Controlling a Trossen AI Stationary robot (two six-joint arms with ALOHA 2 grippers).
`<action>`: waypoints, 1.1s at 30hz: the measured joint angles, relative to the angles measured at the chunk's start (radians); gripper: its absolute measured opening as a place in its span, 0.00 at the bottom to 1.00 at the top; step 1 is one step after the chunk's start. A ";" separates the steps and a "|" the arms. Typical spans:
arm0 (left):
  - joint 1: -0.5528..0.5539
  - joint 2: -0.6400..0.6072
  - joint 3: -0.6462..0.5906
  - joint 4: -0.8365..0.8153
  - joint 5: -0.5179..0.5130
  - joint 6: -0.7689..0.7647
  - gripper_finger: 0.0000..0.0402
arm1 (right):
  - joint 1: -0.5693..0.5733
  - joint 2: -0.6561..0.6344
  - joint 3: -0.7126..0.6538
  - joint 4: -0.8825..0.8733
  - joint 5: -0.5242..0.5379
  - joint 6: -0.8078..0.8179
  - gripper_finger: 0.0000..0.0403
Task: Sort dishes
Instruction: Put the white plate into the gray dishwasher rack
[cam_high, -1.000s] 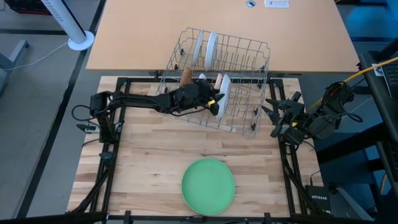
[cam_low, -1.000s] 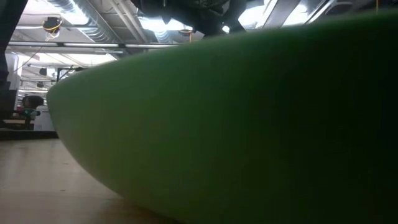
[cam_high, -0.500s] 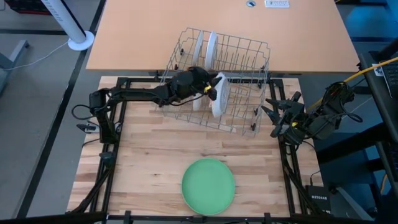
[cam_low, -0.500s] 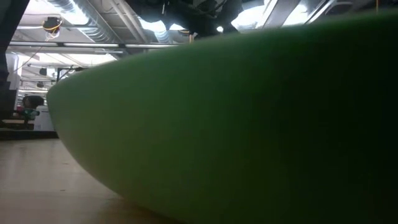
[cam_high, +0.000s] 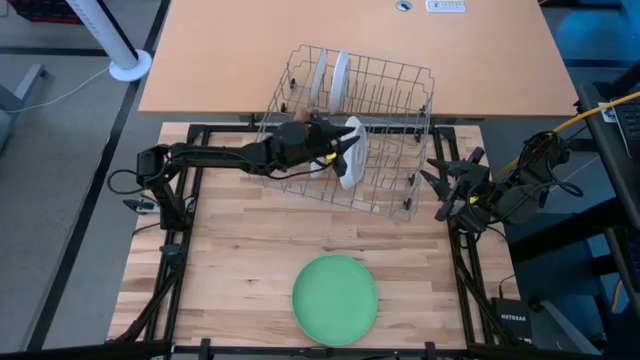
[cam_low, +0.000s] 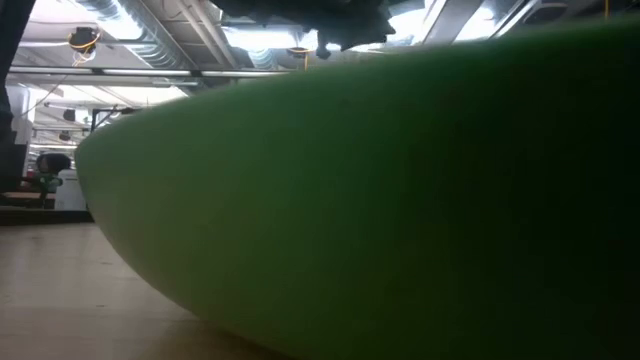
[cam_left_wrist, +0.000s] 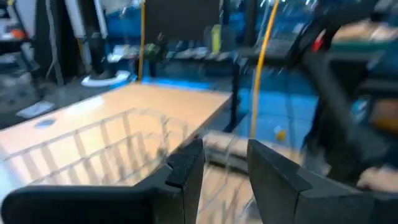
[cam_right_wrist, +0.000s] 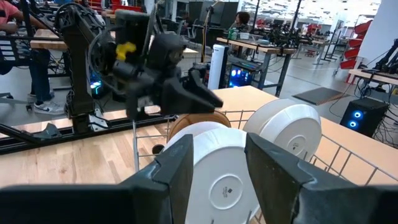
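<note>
Rack of grey wire (cam_high: 400, 92) is the largest thing here, straddling the far edge of the wooden worktop (cam_high: 230, 270) and the tan desk (cam_high: 250, 60) behind it, a little askew; its slots hold plates on edge, which is probably why the dishes inside stand upright rather than stacked. Next in size is the light green plate (cam_high: 335, 298), lying flat and alone near the front of the worktop, well apart from the rack, so close to the low camera that it fills that view (cam_low: 400, 200); it looks not yet sorted. Two white plates (cam_high: 332, 74) stand together at the rack's far side, and another white plate (cam_high: 350, 152) leans in the middle, with a brown plate (cam_right_wrist: 208, 118) showing just behind it. The left gripper (cam_high: 335, 142) reaches over the rack, just beside that leaning plate, its fingers apart with nothing seen between them in its wrist view, so it appears to be working at this plate rather than carrying it. The right gripper (cam_high: 440, 185) waits at the rack's right corner, fingers likewise apart and empty. The worktop is pale butcher-block in a black frame; beyond lies a workshop with benches, ceiling ducts and people (cam_right_wrist: 239, 22) far off.
</note>
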 joint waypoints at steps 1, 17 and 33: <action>-0.001 0.000 0.000 -0.026 -0.016 0.015 0.29 | 0.000 0.000 0.000 0.000 0.000 0.010 0.38; 0.004 -0.001 -0.002 -0.157 -0.356 0.163 0.29 | 0.000 0.000 0.000 -0.031 -0.027 0.021 0.38; -0.013 0.000 -0.002 -0.238 -0.241 0.037 0.29 | 0.000 0.000 0.000 -0.031 -0.027 0.021 0.38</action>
